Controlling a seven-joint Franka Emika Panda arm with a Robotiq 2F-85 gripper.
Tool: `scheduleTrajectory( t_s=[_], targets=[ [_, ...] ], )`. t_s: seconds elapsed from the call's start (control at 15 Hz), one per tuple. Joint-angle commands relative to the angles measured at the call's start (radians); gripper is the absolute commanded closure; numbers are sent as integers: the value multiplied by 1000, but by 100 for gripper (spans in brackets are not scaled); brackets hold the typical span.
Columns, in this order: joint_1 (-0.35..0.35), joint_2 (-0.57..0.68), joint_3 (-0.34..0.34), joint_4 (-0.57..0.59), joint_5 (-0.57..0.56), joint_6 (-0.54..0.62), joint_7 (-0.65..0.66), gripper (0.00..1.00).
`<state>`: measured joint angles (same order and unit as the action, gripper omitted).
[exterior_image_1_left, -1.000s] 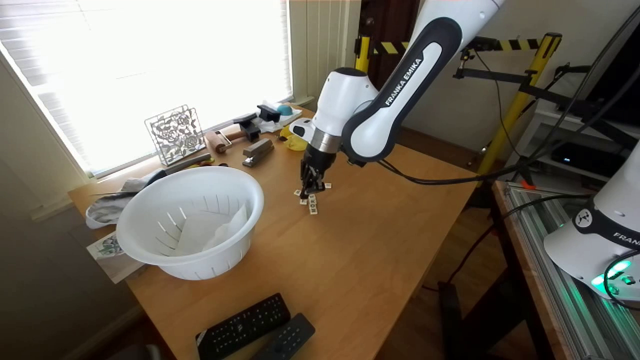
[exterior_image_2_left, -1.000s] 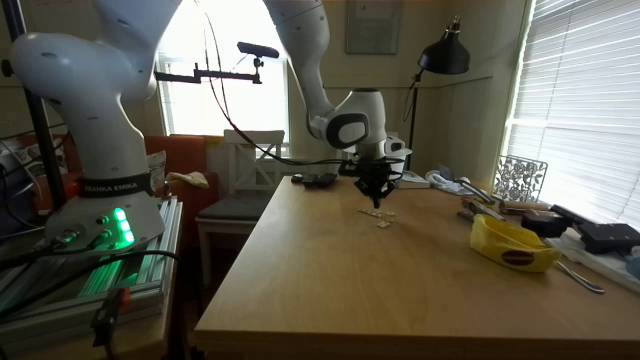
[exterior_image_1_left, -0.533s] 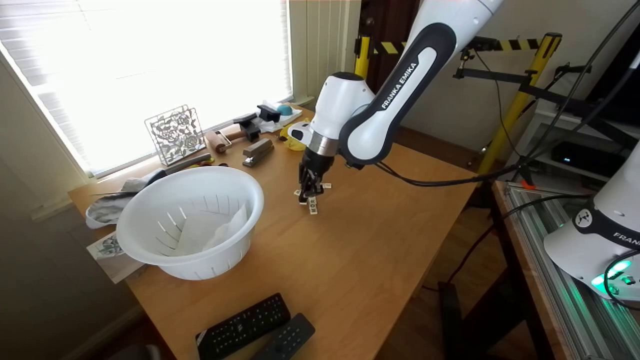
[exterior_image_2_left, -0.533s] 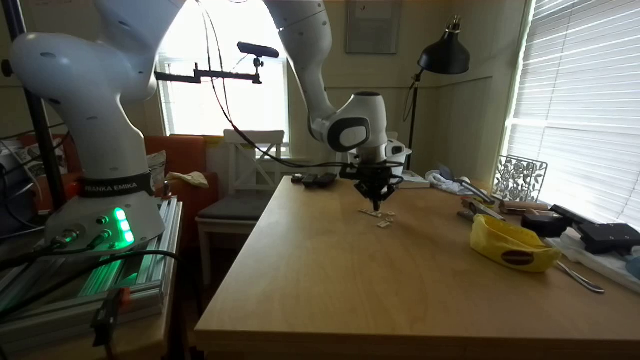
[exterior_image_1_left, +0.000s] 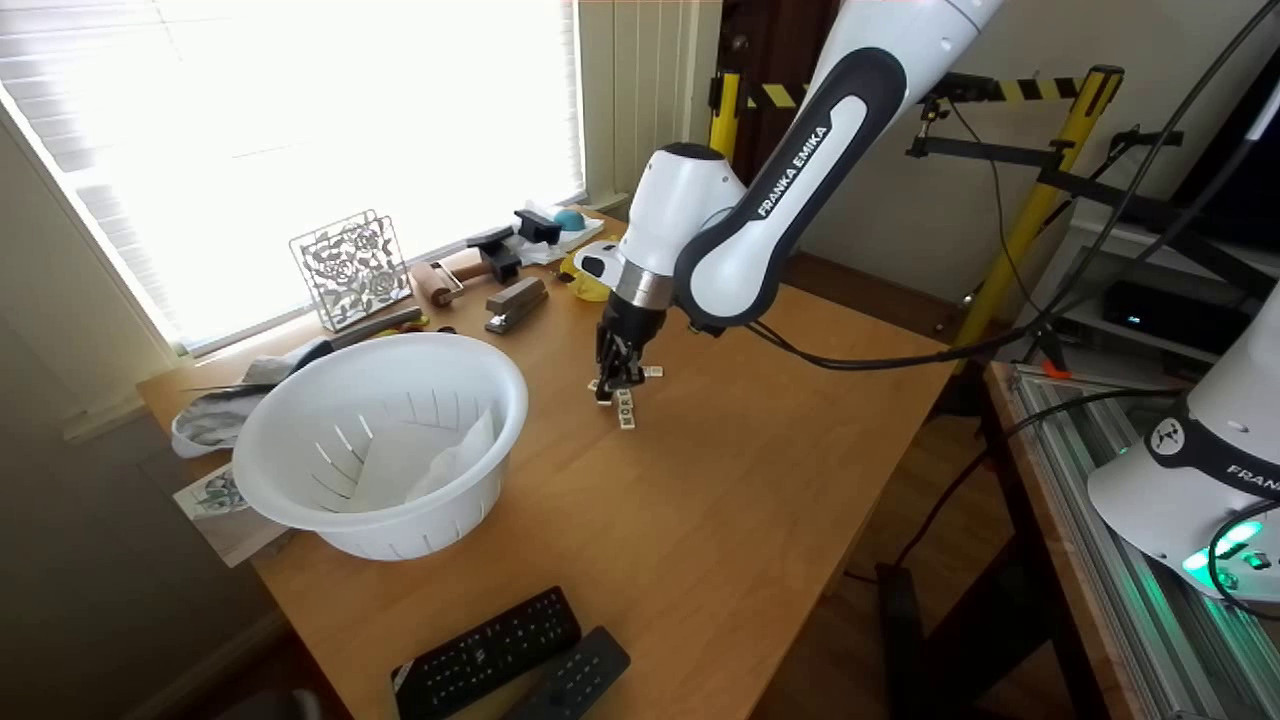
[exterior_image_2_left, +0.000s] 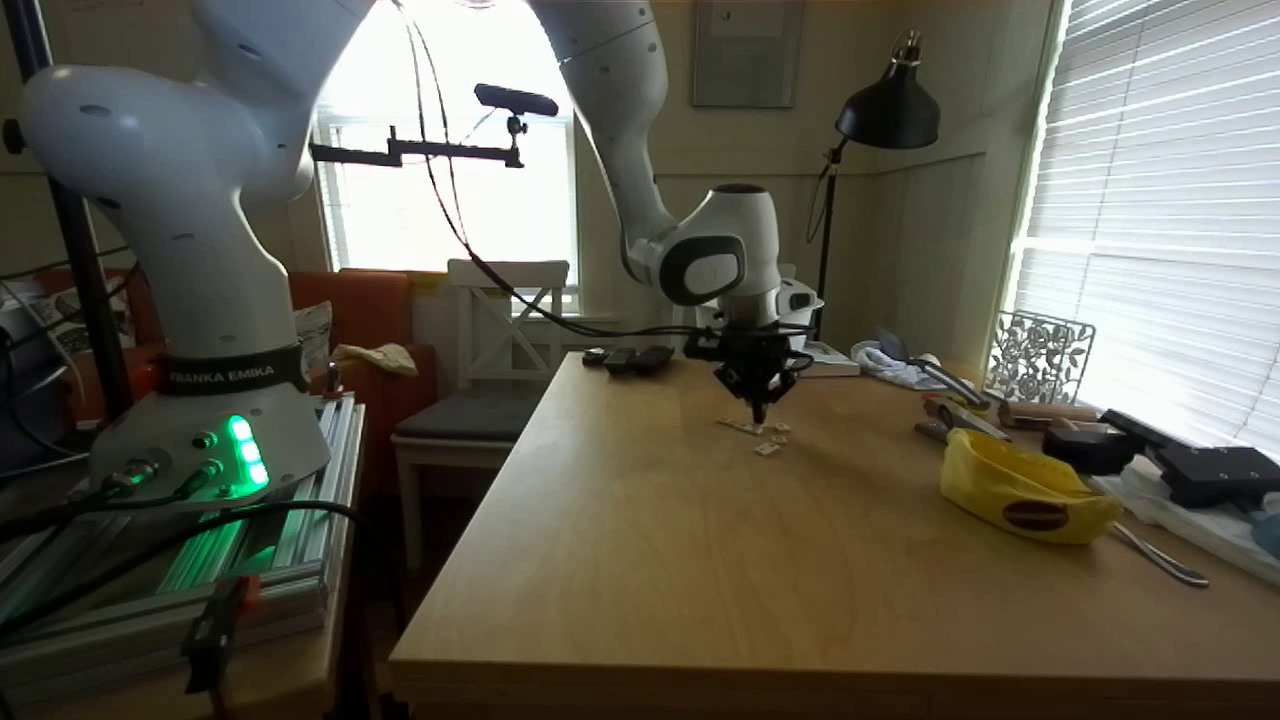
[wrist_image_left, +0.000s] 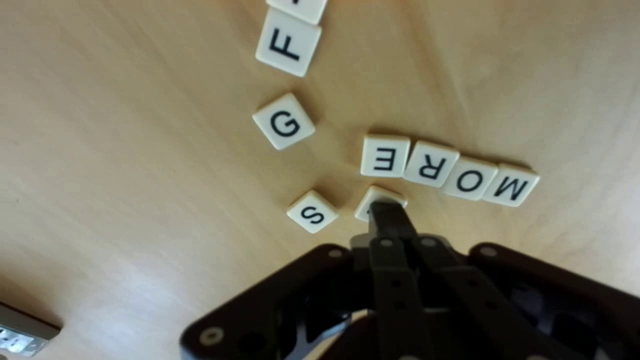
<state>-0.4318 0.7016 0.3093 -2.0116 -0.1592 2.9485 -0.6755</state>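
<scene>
Small white letter tiles lie on the wooden table (exterior_image_1_left: 700, 480). In the wrist view, M (wrist_image_left: 511, 185), O (wrist_image_left: 470, 179), R (wrist_image_left: 431, 164) and E (wrist_image_left: 385, 156) form a touching row. Loose tiles S (wrist_image_left: 313, 211), G (wrist_image_left: 284, 121) and F (wrist_image_left: 288, 42) lie to the left; F touches another tile cut off by the frame. My gripper (wrist_image_left: 392, 215) points down with its fingertips together. They cover much of a tile (wrist_image_left: 369, 201) between S and the row, hiding its letter; contact is unclear. The gripper also shows low over the tiles in both exterior views (exterior_image_1_left: 606, 390) (exterior_image_2_left: 758, 412).
A white slotted bowl (exterior_image_1_left: 420, 537) holding paper stands on the table, with two black remotes (exterior_image_1_left: 490, 645) near it. A stapler (exterior_image_1_left: 517, 303), a metal flower rack (exterior_image_1_left: 352, 270) and black tools line the window side. A yellow pouch (exterior_image_2_left: 1020, 490) lies there too.
The gripper has come down slightly and shifted a little toward the window side, close over the tiles. The fingers look shut throughout. The other objects have not visibly moved.
</scene>
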Motion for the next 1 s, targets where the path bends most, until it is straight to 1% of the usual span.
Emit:
scheduleTrajectory(
  t_s=[0.0,0.27,0.67,0.93],
  targets=[
    [-9,25,-11,17,27,-9,-13,100],
    [-38,27,-17,13,35,18,-10,100],
    [-55,34,-59,14,36,53,21,100],
    [-56,3,-76,-14,25,89,45,100]
  ],
)
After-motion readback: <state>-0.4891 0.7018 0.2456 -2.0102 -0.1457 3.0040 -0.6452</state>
